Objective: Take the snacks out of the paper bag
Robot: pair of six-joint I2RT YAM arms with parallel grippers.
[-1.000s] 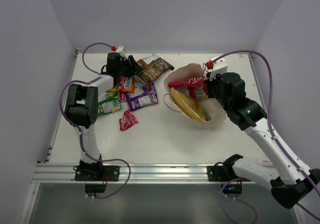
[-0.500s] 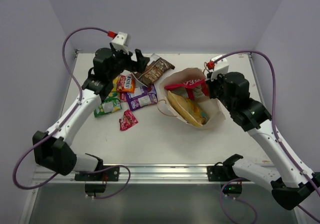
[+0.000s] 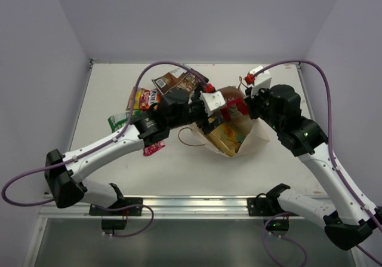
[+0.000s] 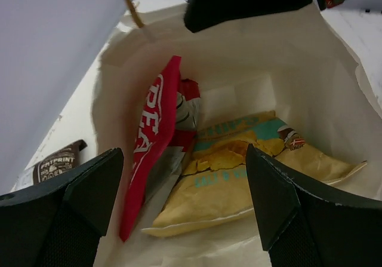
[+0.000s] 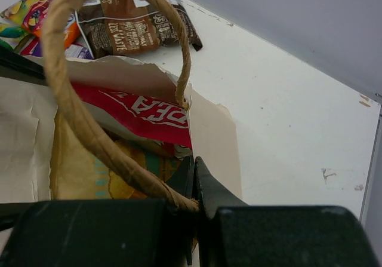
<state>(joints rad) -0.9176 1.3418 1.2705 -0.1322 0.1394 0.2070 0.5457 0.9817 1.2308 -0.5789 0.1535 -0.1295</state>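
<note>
The paper bag (image 3: 255, 137) stands at centre right with its mouth facing up. Inside it lie a large tan-yellow chip bag (image 4: 239, 183) and a red and silver packet (image 4: 152, 153); both also show in the top view, the chip bag (image 3: 225, 137) and the red packet (image 3: 237, 106). My left gripper (image 4: 184, 162) is open and empty at the bag's mouth (image 3: 209, 121), its fingers on either side of the two packets. My right gripper (image 5: 195, 172) is shut on the paper bag's rim by a looped string handle (image 5: 65, 100), at the bag's far edge (image 3: 248, 107).
Snacks lie on the table at the left: a brown bag (image 3: 173, 82), an orange packet (image 3: 143, 98), a green one (image 3: 116, 122) and a small pink one (image 3: 153, 149). My left arm crosses above them. The second handle (image 3: 190, 137) sticks out at the front of the bag.
My left arm has swung from the snack pile at the far left across to the bag's mouth. My right gripper has kept hold of the rim, and the bag has shifted slightly.
</note>
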